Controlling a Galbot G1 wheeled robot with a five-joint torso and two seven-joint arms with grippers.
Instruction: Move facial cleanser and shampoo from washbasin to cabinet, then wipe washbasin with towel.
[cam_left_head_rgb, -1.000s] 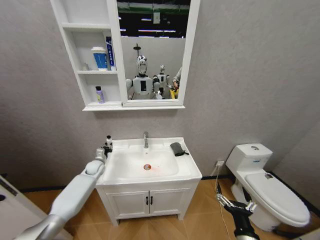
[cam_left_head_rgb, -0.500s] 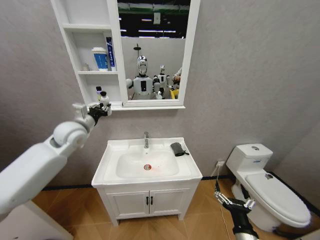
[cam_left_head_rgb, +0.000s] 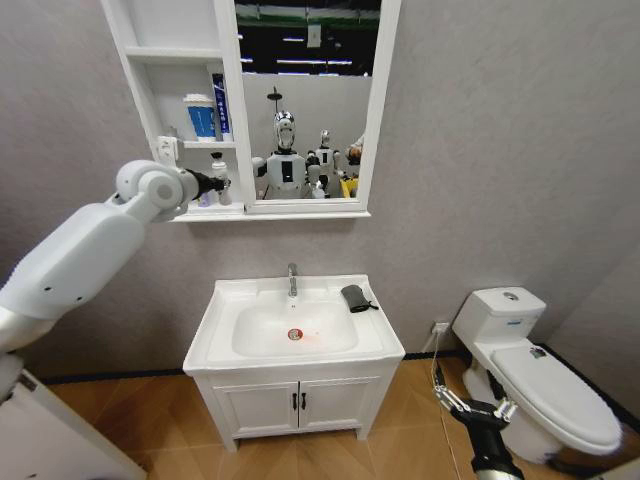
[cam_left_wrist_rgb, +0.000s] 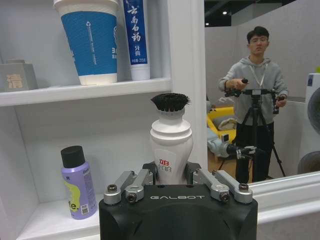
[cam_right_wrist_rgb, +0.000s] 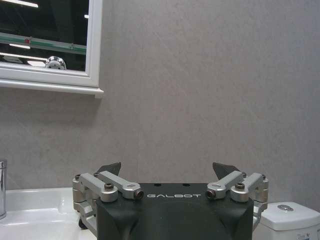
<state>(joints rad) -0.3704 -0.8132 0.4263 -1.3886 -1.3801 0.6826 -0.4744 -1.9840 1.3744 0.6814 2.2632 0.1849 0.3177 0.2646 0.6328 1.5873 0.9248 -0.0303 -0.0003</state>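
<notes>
Left hand (cam_left_head_rgb: 212, 183) is raised to the bottom niche of the cabinet (cam_left_head_rgb: 186, 110), its fingers pinched on a white bottle (cam_left_wrist_rgb: 171, 145) with a black brush-like cap. The bottle stands upright in the grasp, at the niche opening beside the mirror frame. Whether its base touches the shelf cannot be told.

Just beside the left hand, deeper in the same niche, a purple bottle (cam_left_wrist_rgb: 77, 181) with a black cap stands on the shelf, apart from the held bottle. On the shelf above the hand are a blue-and-white cup (cam_left_wrist_rgb: 92, 39), a blue-and-white tube (cam_left_wrist_rgb: 136, 37) touching or nearly touching it, and a small grey block (cam_left_wrist_rgb: 18, 75).

Right hand (cam_left_head_rgb: 474, 407) hangs low, in front of the toilet (cam_left_head_rgb: 540, 385), fingers spread, gripping nothing.

Well below the left hand, the washbasin (cam_left_head_rgb: 294, 329) carries the towel (cam_left_head_rgb: 355, 297) on its rim, on the side nearer the right hand, beside the tap (cam_left_head_rgb: 292, 279).
</notes>
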